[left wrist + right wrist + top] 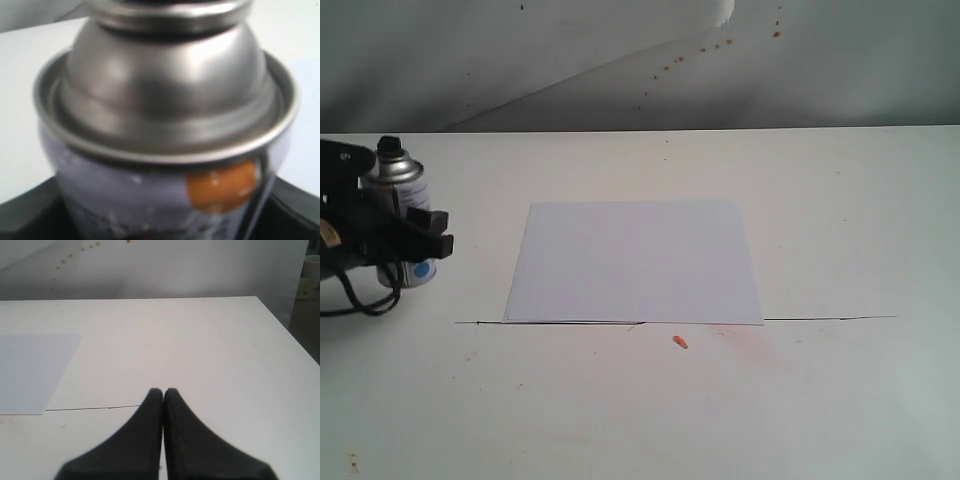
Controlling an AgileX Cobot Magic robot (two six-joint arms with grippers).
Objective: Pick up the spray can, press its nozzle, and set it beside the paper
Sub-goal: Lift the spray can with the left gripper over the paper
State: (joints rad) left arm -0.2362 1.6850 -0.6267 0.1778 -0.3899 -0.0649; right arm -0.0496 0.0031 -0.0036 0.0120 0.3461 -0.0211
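I judged the spray can (399,176), at 9 o'clock from the paper (635,262), rigid, light, slick metal; left gripper (436,231) was clamped mid-body, right gripper (163,393) pressed together

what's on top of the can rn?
Only the black nozzle sits on the can, on its domed top; nothing covers or presses it. The left gripper grips the can's middle and hides that part. The left wrist view cuts the nozzle off.

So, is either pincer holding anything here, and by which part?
The left pincer holds the spray can around the middle of its body. The right pincer is shut and empty.
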